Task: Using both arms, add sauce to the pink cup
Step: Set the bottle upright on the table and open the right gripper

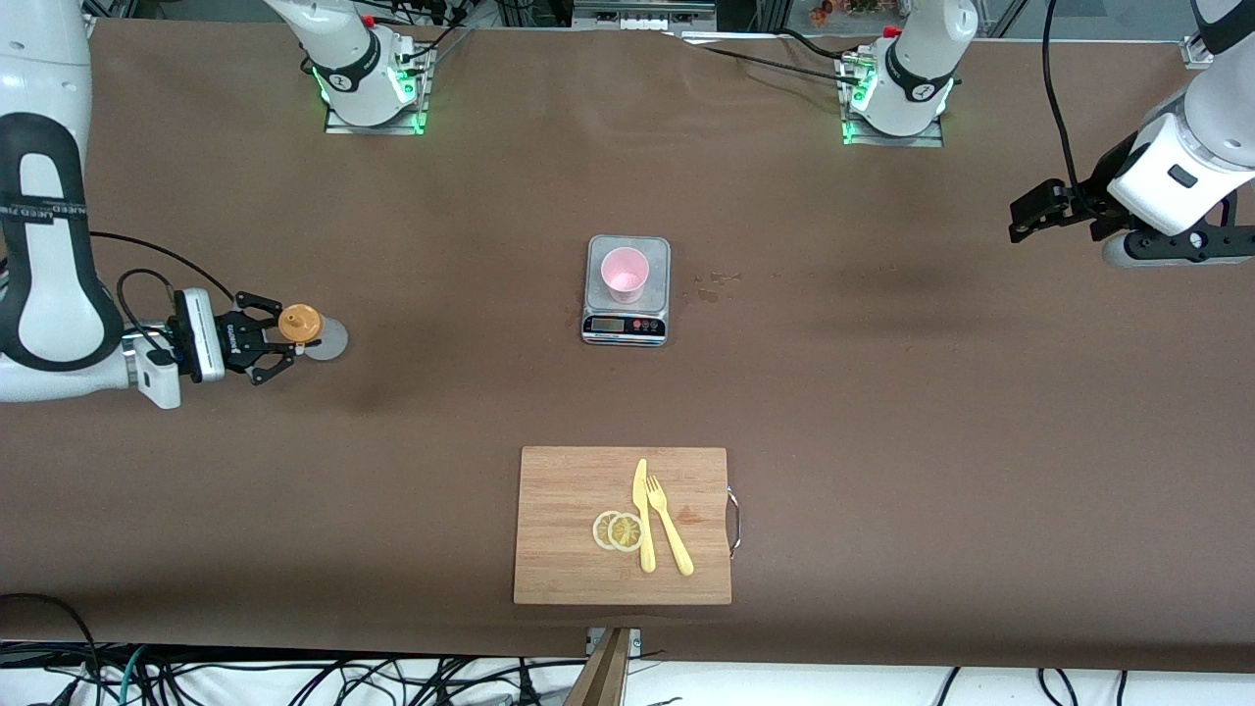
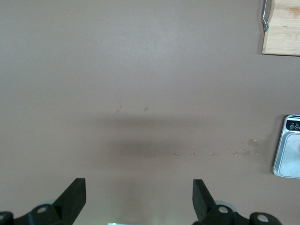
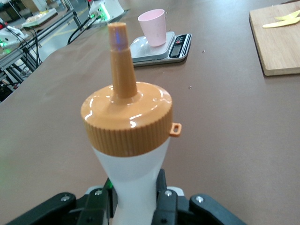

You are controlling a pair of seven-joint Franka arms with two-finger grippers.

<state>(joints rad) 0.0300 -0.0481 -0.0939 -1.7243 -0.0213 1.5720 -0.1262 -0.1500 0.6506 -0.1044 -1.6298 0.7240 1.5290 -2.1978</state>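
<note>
We see the pink cup (image 1: pixel 625 274) upright on the scale (image 1: pixel 627 324) mid-desk (image 1: pixel 882 392); whether it holds anything, we cannot tell. The right gripper (image 1: pixel 279 342) clamps the sauce bottle (image 1: pixel 302 326) upright near the right arm's end, well apart from the cup. The left gripper (image 2: pixel 139 199) waits over bare desk, fingers spread wide.

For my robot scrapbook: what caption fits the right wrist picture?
Right tool gripping a whitish squeeze bottle with orange nozzle cap, pale pink plastic cup waiting on the scale.
</note>
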